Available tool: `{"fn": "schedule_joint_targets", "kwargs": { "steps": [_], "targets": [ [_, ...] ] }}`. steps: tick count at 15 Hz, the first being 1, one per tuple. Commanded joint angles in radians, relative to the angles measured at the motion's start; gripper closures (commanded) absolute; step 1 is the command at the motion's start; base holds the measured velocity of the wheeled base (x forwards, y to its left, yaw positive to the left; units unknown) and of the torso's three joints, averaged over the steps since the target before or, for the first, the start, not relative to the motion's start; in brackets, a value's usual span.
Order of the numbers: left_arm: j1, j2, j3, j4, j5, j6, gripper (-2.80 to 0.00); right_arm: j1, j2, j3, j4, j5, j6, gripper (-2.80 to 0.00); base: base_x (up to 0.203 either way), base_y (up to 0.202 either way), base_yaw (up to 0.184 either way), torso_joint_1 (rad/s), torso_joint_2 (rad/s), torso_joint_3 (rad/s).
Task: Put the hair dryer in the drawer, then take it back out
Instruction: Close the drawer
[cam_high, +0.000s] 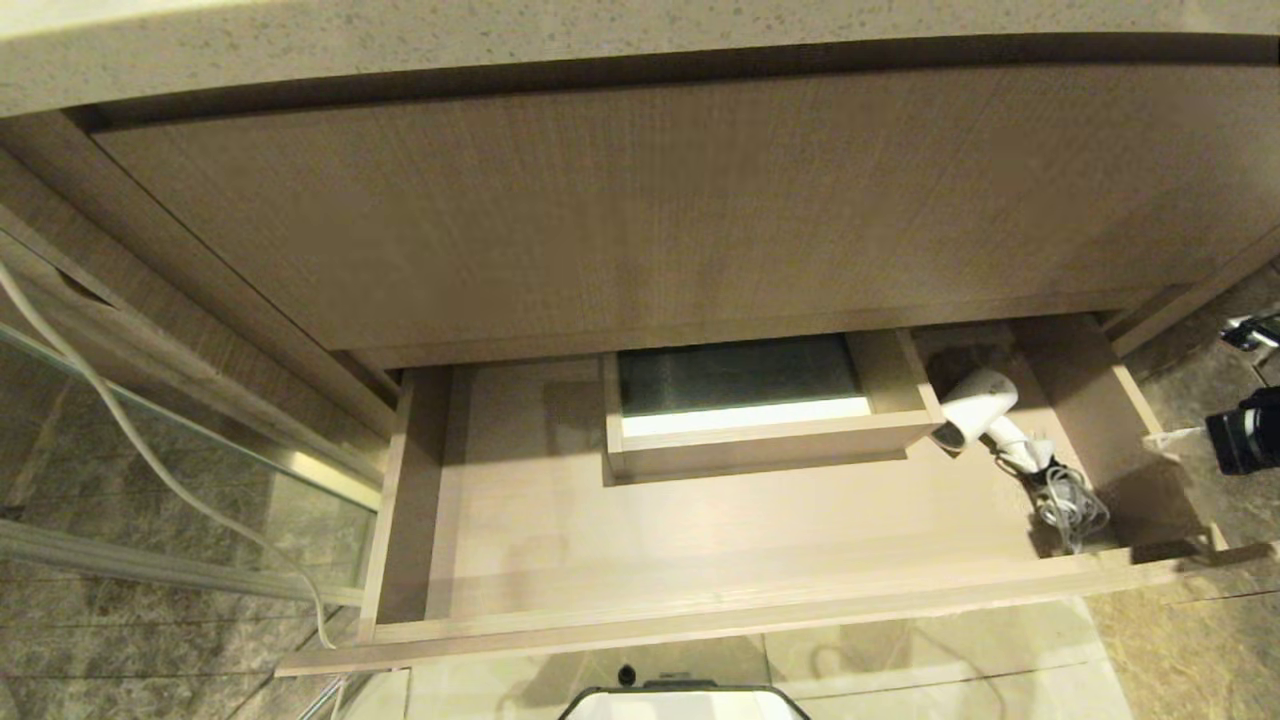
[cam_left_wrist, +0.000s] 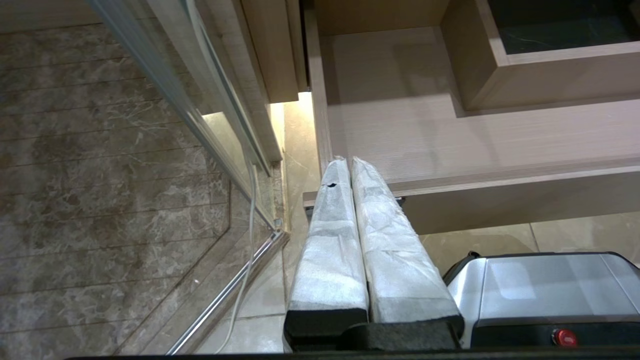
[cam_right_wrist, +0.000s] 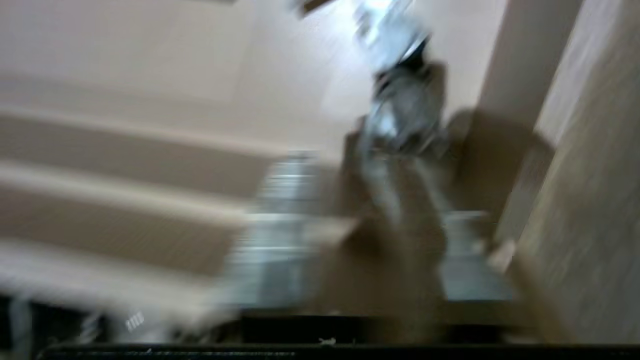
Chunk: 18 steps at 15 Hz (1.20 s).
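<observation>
Closest to my head camera is the robot base (cam_high: 685, 700), just below the drawer (cam_high: 700, 610), which is pulled wide open. My left end effector (cam_left_wrist: 347, 165) hangs parked off the drawer's left front corner, its two wrapped fingers (cam_left_wrist: 330, 240) pressed together with nothing between them.

Further in, the drawer floor runs bare up to the boxed cut-out (cam_high: 760, 445) in its middle. At the right end lies the hair dryer (cam_high: 975, 408): the barrel points toward the cut-out's corner, the handle trails toward the front, and the bundled cord (cam_high: 1070, 505) sits in a loose heap near the front right corner. So I judge the putting-in half done and the taking-out half in hand.

My right end effector (cam_high: 1170, 438) is outside the drawer's right wall at the edge of the head view, well apart from the hair dryer. Its wrist picture is smeared by motion, but its fingers are apart, though I cannot tell whether they are moving.

To do this well, I would come in over the right wall, settle above the handle rather than the cord, spread the fingers across the handle's width, and lift straight up so the cord follows without snagging the drawer wall. Beyond the drawer stands the tall front panel (cam_high: 650, 210) under the worktop (cam_high: 600, 40).
</observation>
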<state>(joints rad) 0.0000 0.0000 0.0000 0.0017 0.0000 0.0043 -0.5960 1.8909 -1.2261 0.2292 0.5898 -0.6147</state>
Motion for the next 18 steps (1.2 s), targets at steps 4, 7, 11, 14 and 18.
{"fn": "schedule_joint_targets", "kwargs": {
  "steps": [4,7,11,14,18],
  "targets": [
    [0.000,0.000,0.000,0.000,0.000,0.000,0.00,-0.006,-0.301,0.292,0.232,-0.166,-0.068,0.00,0.000,0.000,0.000,0.000,0.00,0.000],
    [0.000,0.000,0.002,0.000,0.000,0.000,0.00,-0.005,-0.287,0.376,0.260,-0.225,-0.139,0.00,0.000,0.000,0.000,0.000,0.00,0.000],
    [0.000,0.000,0.002,0.000,0.000,0.000,0.00,-0.003,-0.165,0.345,0.248,-0.250,-0.231,0.00,0.000,0.000,0.000,0.000,0.00,0.000],
    [0.000,0.000,0.002,0.000,0.000,0.000,0.00,0.002,-0.077,0.278,0.248,-0.274,-0.275,0.00,0.000,0.000,0.000,0.000,0.00,0.000],
    [0.000,0.000,0.000,0.000,0.000,0.000,0.00,0.003,-0.006,0.246,0.265,-0.344,-0.341,0.00,0.000,0.000,0.000,0.000,0.00,0.000]
  ]
}}
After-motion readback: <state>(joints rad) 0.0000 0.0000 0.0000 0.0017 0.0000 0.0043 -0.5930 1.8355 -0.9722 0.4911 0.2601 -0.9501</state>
